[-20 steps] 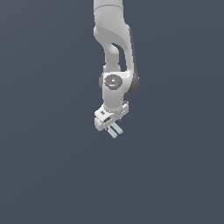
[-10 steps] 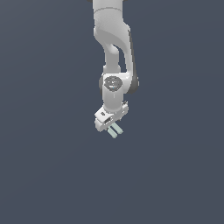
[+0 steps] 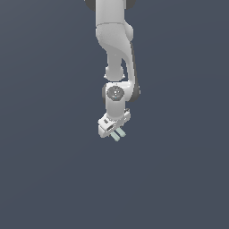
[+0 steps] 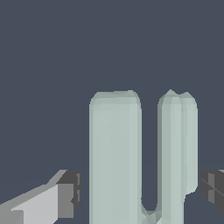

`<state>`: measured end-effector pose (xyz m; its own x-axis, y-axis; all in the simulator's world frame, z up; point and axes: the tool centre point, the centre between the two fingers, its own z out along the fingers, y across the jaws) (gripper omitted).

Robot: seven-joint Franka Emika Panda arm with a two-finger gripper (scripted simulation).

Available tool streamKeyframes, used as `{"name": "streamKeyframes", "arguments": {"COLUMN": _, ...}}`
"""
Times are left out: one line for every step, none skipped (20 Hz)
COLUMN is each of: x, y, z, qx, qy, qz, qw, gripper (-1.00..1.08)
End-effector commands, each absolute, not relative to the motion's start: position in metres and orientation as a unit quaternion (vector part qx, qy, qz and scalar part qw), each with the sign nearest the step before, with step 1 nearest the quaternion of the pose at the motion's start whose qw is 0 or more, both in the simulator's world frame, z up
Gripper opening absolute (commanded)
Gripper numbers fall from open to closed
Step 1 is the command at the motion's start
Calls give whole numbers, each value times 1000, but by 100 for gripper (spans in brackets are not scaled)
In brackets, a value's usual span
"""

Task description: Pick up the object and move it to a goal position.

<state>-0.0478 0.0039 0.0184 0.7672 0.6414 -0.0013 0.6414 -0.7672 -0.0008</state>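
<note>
Exterior view: I see the white arm (image 3: 117, 58) reaching down from the top of the frame against a plain dark blue-grey backdrop, with the hand (image 3: 117, 133) at its lower end. The object (image 3: 118, 134), a small pale teal-grey piece of two short parallel bars, protrudes just below the hand. No goal marker is visible to me, and I cannot tell from this view whether the object is lifted or lying on a surface.

Wrist view: the object (image 4: 131, 157) fills the centre, its two bars running side by side and joined at the end nearer the camera. One fingertip (image 4: 70, 192) stands apart from the wider bar with a clear strip of backdrop between them. The other fingertip (image 4: 213, 189) sits just beside the narrower bar; I cannot tell whether it touches. I therefore read the hand as spread apart and not clamped on the piece, though the pads may lie nearer the camera than the frame shows.

Risks, as I judge them: with contact on at most one side, any sideways travel could push or tip the piece instead of carrying it. Closing off-centre could twist the bars between the fingers, since one fingertip would meet the piece before the other. With no goal in sight, I could also misjudge the place to release it.
</note>
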Motion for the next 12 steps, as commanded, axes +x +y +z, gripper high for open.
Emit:
{"name": "streamKeyframes", "arguments": {"x": -47, "y": 4, "z": 13, "qx": -940, "qy": -341, "qz": 0, "qw": 0, "gripper": 100}}
{"name": "streamKeyframes", "arguments": {"x": -47, "y": 4, "z": 12, "qx": -940, "qy": -341, "qz": 0, "qw": 0, "gripper": 100}}
{"name": "streamKeyframes", "arguments": {"x": -47, "y": 4, "z": 12, "qx": -940, "qy": -341, "qz": 0, "qw": 0, "gripper": 100}}
{"name": "streamKeyframes", "arguments": {"x": -47, "y": 4, "z": 12, "qx": -940, "qy": -341, "qz": 0, "qw": 0, "gripper": -100}}
{"name": "streamKeyframes", "arguments": {"x": -47, "y": 4, "z": 12, "qx": -940, "qy": -341, "qz": 0, "qw": 0, "gripper": -100}}
{"name": "streamKeyframes", "arguments": {"x": -47, "y": 4, "z": 12, "qx": -940, "qy": -341, "qz": 0, "qw": 0, "gripper": -100}}
{"name": "streamKeyframes", "arguments": {"x": -47, "y": 4, "z": 12, "qx": -940, "qy": -341, "qz": 0, "qw": 0, "gripper": -100}}
{"name": "streamKeyframes", "arguments": {"x": -47, "y": 4, "z": 12, "qx": -940, "qy": -341, "qz": 0, "qw": 0, "gripper": -100}}
{"name": "streamKeyframes", "arguments": {"x": -47, "y": 4, "z": 12, "qx": -940, "qy": -341, "qz": 0, "qw": 0, "gripper": -100}}
{"name": "streamKeyframes", "arguments": {"x": -47, "y": 4, "z": 12, "qx": -940, "qy": -341, "qz": 0, "qw": 0, "gripper": -100}}
{"name": "streamKeyframes", "arguments": {"x": -47, "y": 4, "z": 12, "qx": -940, "qy": -341, "qz": 0, "qw": 0, "gripper": -100}}
{"name": "streamKeyframes", "arguments": {"x": -47, "y": 4, "z": 12, "qx": -940, "qy": -341, "qz": 0, "qw": 0, "gripper": -100}}
